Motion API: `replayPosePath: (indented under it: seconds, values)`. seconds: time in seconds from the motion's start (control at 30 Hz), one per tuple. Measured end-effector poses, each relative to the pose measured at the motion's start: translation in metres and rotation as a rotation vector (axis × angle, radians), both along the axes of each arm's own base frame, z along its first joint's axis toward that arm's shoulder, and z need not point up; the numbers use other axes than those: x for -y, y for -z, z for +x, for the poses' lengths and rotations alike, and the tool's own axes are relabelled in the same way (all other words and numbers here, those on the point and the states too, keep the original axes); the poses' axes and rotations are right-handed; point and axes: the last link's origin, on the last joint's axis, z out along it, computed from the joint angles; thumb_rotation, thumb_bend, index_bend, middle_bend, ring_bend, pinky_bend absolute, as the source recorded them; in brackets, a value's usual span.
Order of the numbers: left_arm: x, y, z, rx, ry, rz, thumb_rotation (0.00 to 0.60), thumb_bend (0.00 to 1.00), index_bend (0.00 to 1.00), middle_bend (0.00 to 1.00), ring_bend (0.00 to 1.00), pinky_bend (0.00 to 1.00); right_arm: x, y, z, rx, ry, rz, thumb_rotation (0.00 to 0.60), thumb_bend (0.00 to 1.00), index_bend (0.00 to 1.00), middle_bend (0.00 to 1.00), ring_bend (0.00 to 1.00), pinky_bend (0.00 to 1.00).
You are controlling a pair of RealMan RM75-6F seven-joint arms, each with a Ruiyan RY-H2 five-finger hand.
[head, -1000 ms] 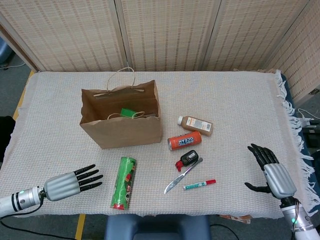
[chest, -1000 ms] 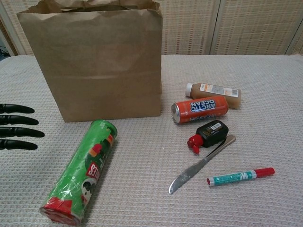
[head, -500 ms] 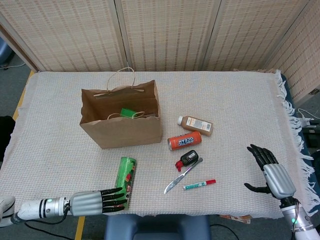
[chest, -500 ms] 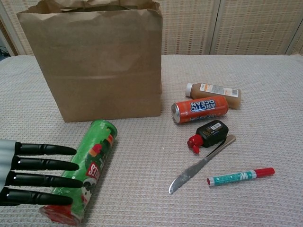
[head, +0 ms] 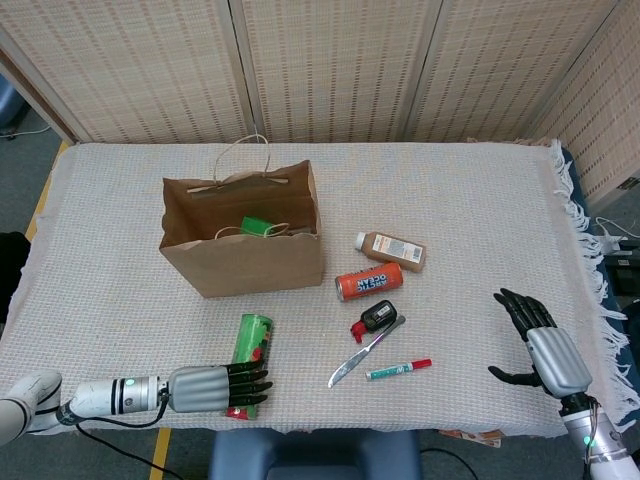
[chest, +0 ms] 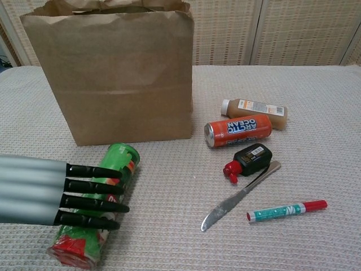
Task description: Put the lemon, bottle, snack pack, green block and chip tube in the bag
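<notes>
Left robot hand (chest: 62,196) is lying over the chip tube (head: 249,355) with fingers straight, not gripping. The tube's long axis is pointing toward the bag (head: 240,262). Right robot hand (head: 545,350) is sitting open, well apart.

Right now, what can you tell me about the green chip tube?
The chip tube is a long green can with a cartoon face and red lettering on its side, and a red band at the near end. It lies on its side on the woven tablecloth, just in front of the brown paper bag but apart from it. The left hand stretches across it, dark fingers laid over its top.
</notes>
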Motion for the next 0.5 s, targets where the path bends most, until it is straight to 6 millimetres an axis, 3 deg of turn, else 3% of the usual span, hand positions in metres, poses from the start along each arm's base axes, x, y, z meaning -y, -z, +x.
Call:
replayPosePath:
  seconds: [0.5]
  values:
    - [-0.009, 0.029, 0.007, -0.043, 0.009, 0.011, 0.6, 0.4, 0.02, 0.0, 0.0, 0.04, 0.001, 0.0, 0.0, 0.004, 0.009, 0.005, 0.6, 0.03, 0.0, 0.0, 0.0, 0.0]
